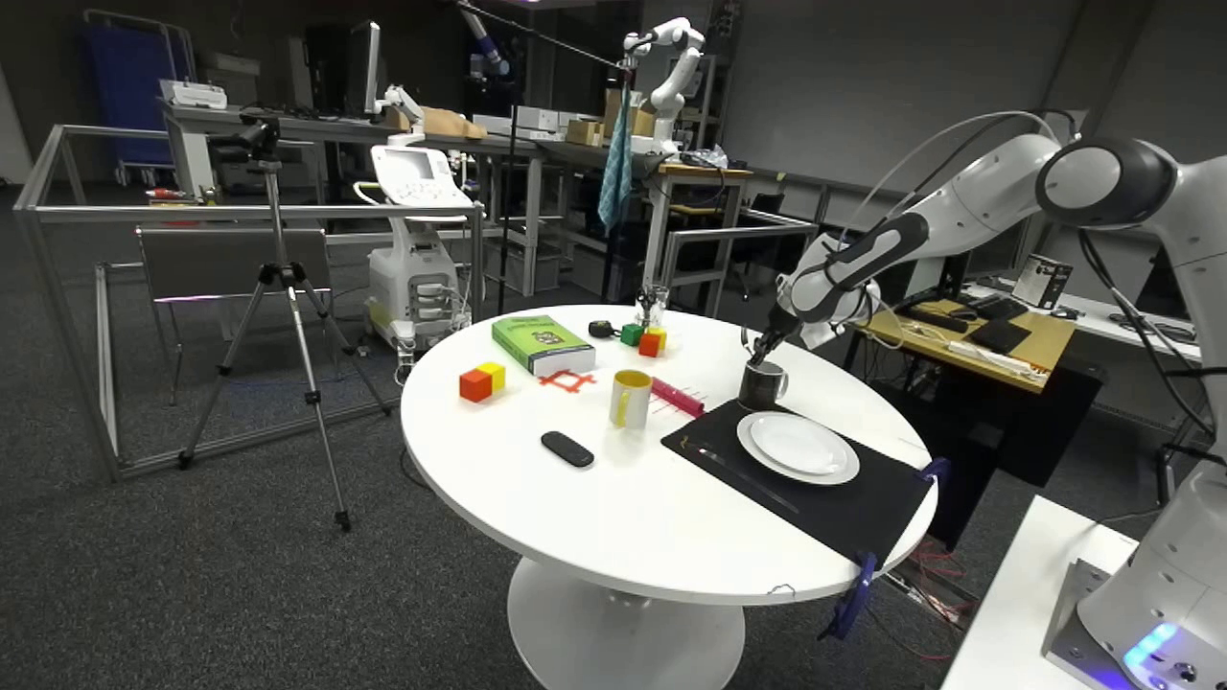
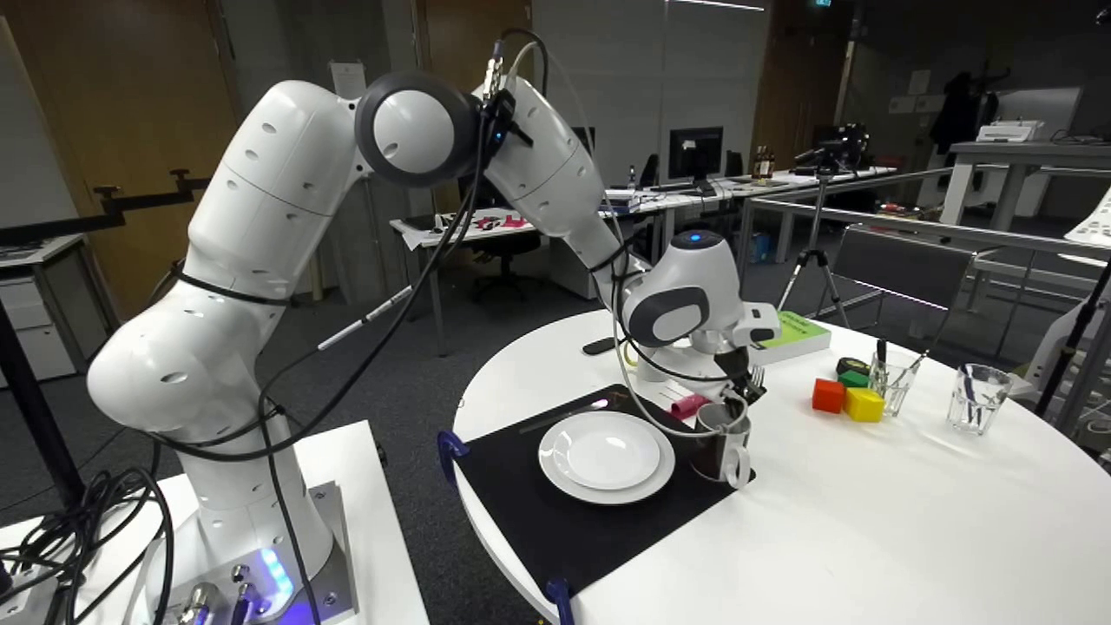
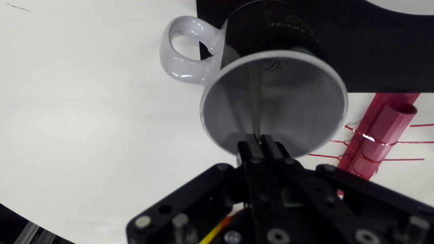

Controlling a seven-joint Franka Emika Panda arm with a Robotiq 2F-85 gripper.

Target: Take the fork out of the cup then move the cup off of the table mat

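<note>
The cup (image 1: 760, 389), a dark mug with a white handle, stands at a corner of the black table mat (image 2: 525, 495), beside the plate. Its dark side (image 3: 271, 30) and grey interior show in the wrist view, the base over the mat and the handle over white tabletop. The fork's thin handle (image 3: 256, 112) runs down into the cup. My gripper (image 3: 259, 138) is shut on the fork above the cup's rim, its fingertips close together around the handle. Tines of the fork (image 2: 758, 377) stick out beside the fingers in an exterior view. The handle's lower end is indistinct.
Stacked white plates (image 2: 606, 453) and a knife (image 2: 562, 417) lie on the mat, which blue clamps (image 1: 851, 599) hold. Near the cup lies a pink tube (image 3: 379, 135) with thin prongs. A yellow-and-white mug (image 1: 630, 401), remote (image 1: 567, 448), book (image 1: 544, 345) and coloured blocks (image 2: 829, 395) stand farther off.
</note>
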